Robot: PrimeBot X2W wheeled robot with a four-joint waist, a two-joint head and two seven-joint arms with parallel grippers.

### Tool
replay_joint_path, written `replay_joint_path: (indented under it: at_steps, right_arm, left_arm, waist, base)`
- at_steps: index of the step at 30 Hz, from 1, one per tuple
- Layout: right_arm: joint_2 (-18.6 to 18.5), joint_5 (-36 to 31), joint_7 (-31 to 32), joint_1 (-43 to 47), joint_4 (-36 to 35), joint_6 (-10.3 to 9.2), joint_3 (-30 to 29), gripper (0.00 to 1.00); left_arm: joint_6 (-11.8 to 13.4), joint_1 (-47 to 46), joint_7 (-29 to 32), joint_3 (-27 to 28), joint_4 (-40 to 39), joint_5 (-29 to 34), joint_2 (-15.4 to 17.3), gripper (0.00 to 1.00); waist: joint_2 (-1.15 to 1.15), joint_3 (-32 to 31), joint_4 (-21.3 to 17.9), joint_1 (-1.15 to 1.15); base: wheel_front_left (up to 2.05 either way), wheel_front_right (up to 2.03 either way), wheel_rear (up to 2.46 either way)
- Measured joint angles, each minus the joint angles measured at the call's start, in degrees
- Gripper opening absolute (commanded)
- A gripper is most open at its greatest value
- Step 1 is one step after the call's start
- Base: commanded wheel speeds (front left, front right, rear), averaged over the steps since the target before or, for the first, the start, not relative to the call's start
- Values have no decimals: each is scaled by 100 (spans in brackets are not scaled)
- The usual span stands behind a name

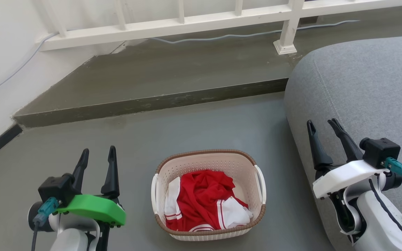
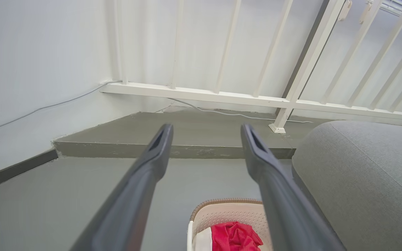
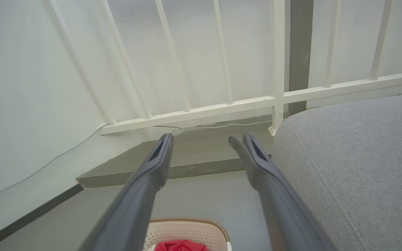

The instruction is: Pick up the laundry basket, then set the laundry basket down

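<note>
Laundry basket (image 1: 204, 163) between left fingers (image 1: 111, 172) and right fingers (image 1: 316, 146), apart from both

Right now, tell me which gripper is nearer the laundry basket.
Left. The left gripper is open just left of the laundry basket; the right gripper, also open, stands farther off to its right, by the sofa.

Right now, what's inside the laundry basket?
The laundry basket holds crumpled red-and-white clothing. Its perforated far wall shows bare; the clothing covers most of its bottom, so anything underneath can't be seen.
</note>
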Motion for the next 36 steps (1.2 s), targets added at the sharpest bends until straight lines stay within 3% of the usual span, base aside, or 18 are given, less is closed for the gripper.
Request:
replay_joint_path:
  at_steps: [31, 32, 36]
  right_arm:
    - [147, -253, 0, 165, -77, 182, -222, 100]
    - [151, -253, 0, 182, -76, 185, -229, 0]
    - [248, -250, 10, 387, 138, 178, -177, 0]
  left_arm:
    - [-174, 206, 0, 252, -121, 320, -162, 100]
    - [-186, 206, 0, 254, -121, 325, -165, 0]
    - [-189, 283, 26, 183, 99, 322, -221, 0]
  waist:
    - [0, 7, -24, 0]
    - [0, 5, -25, 0]
    - [0, 4, -26, 0]
  base:
    - [0, 0, 0]
    - [0, 0, 0]
    - [0, 0, 0]
